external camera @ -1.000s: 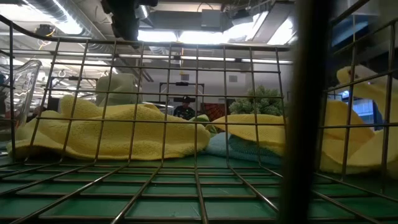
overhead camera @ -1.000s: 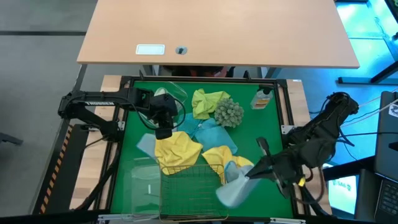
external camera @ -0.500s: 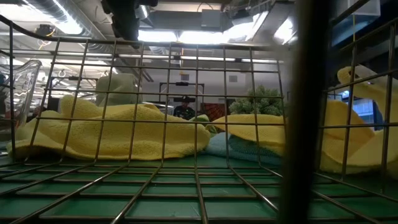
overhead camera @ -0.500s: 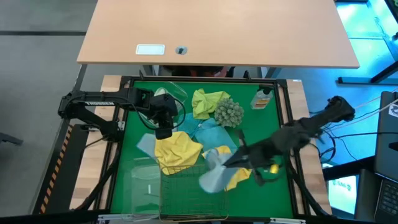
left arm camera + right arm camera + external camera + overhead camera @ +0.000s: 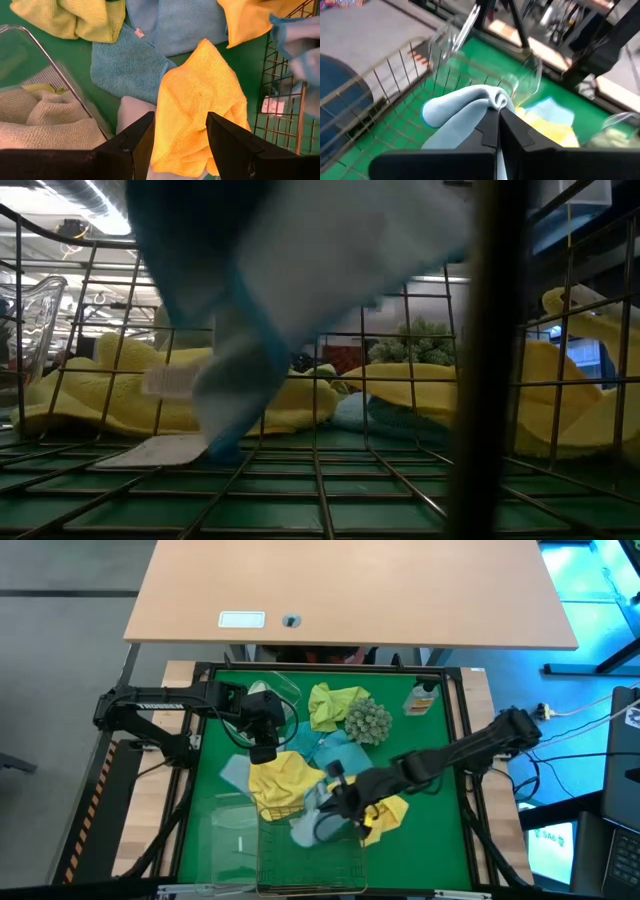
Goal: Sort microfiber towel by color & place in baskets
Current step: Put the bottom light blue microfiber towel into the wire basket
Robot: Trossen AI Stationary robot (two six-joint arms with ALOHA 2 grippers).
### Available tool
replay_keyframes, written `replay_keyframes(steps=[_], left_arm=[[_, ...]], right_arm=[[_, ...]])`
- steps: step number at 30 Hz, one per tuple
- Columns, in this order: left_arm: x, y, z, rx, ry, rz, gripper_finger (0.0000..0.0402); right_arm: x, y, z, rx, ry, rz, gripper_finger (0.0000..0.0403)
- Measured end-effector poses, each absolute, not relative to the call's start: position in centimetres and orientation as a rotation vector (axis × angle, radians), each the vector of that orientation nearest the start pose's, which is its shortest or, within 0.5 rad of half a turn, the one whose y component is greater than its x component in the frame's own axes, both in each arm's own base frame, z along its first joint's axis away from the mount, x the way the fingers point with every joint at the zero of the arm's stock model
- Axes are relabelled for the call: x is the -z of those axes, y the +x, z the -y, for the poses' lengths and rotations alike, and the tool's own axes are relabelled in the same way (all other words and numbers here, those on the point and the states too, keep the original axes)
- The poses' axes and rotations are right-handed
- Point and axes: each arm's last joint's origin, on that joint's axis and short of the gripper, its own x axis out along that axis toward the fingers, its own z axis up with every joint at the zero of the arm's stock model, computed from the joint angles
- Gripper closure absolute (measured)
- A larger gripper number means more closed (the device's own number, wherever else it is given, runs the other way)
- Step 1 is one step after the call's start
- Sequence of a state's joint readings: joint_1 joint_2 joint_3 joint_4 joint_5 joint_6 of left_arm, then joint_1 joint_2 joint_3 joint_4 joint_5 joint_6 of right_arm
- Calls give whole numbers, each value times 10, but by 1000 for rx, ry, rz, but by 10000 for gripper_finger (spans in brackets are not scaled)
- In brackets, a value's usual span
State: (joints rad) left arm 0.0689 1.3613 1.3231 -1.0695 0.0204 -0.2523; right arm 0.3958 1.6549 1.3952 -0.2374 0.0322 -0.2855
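Observation:
My right gripper (image 5: pixel 338 796) is shut on a light blue microfiber towel (image 5: pixel 310 825) over the gold wire basket (image 5: pixel 300 870) at the table's near middle. In the low view this towel (image 5: pixel 260 290) hangs down inside the basket's mesh. My left gripper (image 5: pixel 262 752) hangs open above a bright yellow towel (image 5: pixel 200 100) that lies on the green mat, touching nothing. Another yellow towel (image 5: pixel 387 815), a teal one (image 5: pixel 345 752) and a yellow-green one (image 5: pixel 335 702) lie on the mat. My right gripper pinches a bunched fold of the blue towel (image 5: pixel 492 100) between its two shut fingers. The fingers slant downward from the table's right side. The towel droops slack below and ahead of them, its lower end (image 5: pixel 215 425) down inside the wire basket near the basket's floor.
A spiky grey-green ball (image 5: pixel 368 722) and a small bottle (image 5: pixel 422 698) stand at the far right of the mat. A clear tub (image 5: pixel 35 115) holding pale cloths sits by my left gripper; another clear tub (image 5: pixel 225 830) stands left of the basket.
My right gripper has swung from the table's near right toward the left and downward, staying shut on the blue towel. The towel has travelled with it to above the wire basket, and its hanging end now drops into the basket, in front of the low camera.

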Motion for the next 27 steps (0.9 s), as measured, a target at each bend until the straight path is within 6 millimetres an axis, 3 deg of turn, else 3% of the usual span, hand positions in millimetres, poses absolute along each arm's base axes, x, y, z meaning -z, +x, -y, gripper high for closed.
replay_keyframes(steps=[10,20,27], left_arm=[[-326,255,-17,-184,-276,-1100,230],[-326,255,-17,-184,-277,-1100,230],[-324,252,-16,-173,-295,-1136,230]], right_arm=[[-278,373,-141,-424,-392,-543,398],[-281,373,-150,-625,-283,-482,398],[-284,374,-151,-649,-263,-449,398]])
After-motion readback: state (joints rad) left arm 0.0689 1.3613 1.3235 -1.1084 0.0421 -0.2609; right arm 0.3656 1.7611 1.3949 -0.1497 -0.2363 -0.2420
